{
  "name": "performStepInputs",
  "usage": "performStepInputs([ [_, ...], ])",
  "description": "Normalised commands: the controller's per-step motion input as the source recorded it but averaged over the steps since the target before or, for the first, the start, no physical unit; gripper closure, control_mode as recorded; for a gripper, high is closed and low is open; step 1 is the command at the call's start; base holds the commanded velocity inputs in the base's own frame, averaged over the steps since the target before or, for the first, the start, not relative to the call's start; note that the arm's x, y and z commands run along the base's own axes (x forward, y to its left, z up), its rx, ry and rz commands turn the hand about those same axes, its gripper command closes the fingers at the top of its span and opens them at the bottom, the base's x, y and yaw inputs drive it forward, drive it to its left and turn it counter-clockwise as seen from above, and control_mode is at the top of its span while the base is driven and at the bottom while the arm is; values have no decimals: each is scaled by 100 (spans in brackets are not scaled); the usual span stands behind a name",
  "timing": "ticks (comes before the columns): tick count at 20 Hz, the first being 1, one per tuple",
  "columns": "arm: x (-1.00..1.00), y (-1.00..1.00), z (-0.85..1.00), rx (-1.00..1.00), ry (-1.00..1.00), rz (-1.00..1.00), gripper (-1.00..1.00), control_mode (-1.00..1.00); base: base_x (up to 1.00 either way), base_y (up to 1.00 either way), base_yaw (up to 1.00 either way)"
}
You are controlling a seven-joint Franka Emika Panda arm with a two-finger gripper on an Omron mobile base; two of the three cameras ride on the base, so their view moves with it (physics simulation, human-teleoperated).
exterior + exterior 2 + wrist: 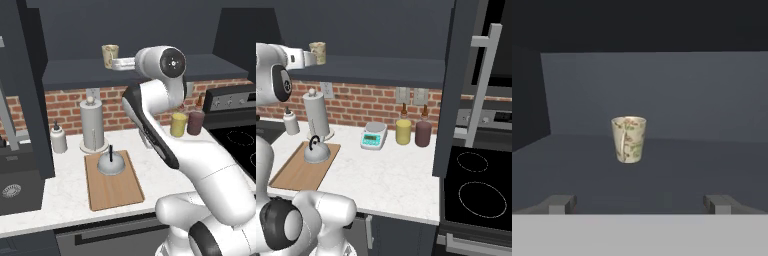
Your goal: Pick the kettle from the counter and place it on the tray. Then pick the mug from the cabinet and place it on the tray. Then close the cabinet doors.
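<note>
A cream mug (629, 139) with a faint pattern stands upright on the dark shelf of the open cabinet (75, 72). My gripper (639, 204) is raised to shelf height and points straight at it, open, fingers spread wide and short of the mug (110, 55). From the right the gripper (313, 59) sits just beside the mug (318, 52). Below, the grey dome kettle (111, 164) rests on the wooden tray (115, 190) on the white counter (65, 195). The cabinet doors (456, 90) stand swung open.
A paper-towel roll (92, 125) and a white bottle (58, 138) stand behind the tray. A yellow jar (178, 124), a dark red jar (195, 122) and a kitchen scale (374, 135) sit by the brick wall. The stove (481, 190) lies to the right, the sink (15, 190) to the left.
</note>
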Motion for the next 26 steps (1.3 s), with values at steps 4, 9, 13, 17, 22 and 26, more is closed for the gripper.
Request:
performStepInputs([
  [4, 49, 5, 0, 0, 2, 0, -100, -100, 0, 0, 0],
  [9, 42, 27, 0, 0, 0, -4, -100, -100, 0, 0, 0],
  [13, 40, 24, 0, 0, 1, -6, -100, -100, 0, 0, 0],
  [17, 49, 6, 0, 0, 0, -2, -100, -100, 0, 0, 0],
  [22, 47, 6, -1, 0, 0, -1, -100, -100, 0, 0, 0],
  [26, 30, 6, -14, 0, -6, 0, -100, -100, 0, 0, 0],
])
